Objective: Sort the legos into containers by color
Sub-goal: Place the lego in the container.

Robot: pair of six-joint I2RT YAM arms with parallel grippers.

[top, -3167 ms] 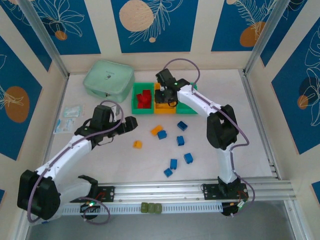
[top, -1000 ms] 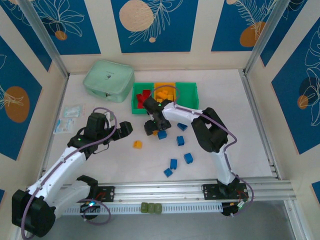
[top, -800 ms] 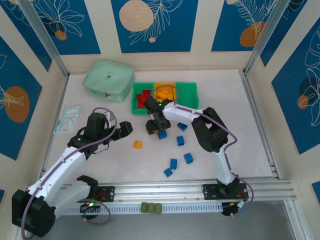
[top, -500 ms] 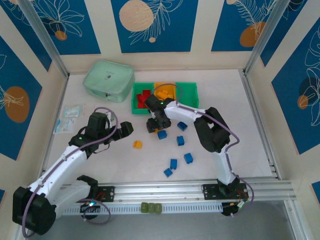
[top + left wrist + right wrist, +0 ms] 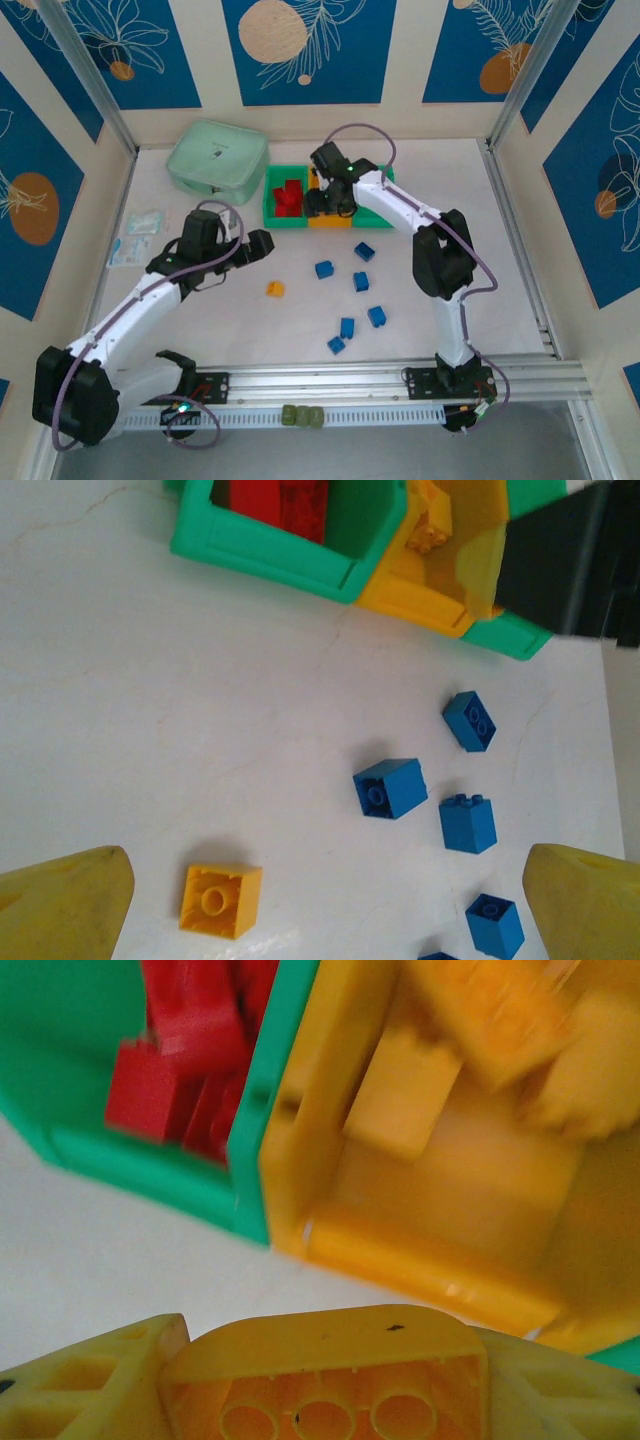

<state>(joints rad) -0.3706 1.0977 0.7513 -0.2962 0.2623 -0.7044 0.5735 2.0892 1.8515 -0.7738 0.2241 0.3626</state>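
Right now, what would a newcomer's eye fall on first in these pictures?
The right gripper hangs over the orange plastic bin, middle of the far row, clamping an orange-yellow plastic brick. Nearer the arms, six small blue plastic bricks and one loose orange-yellow brick lie scattered on the white table.

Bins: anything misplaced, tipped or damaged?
Nothing stands out. The left green bin holds only red bricks, the orange bin only yellow bricks; both sit upright. The third bin's inside is hidden behind the right arm.
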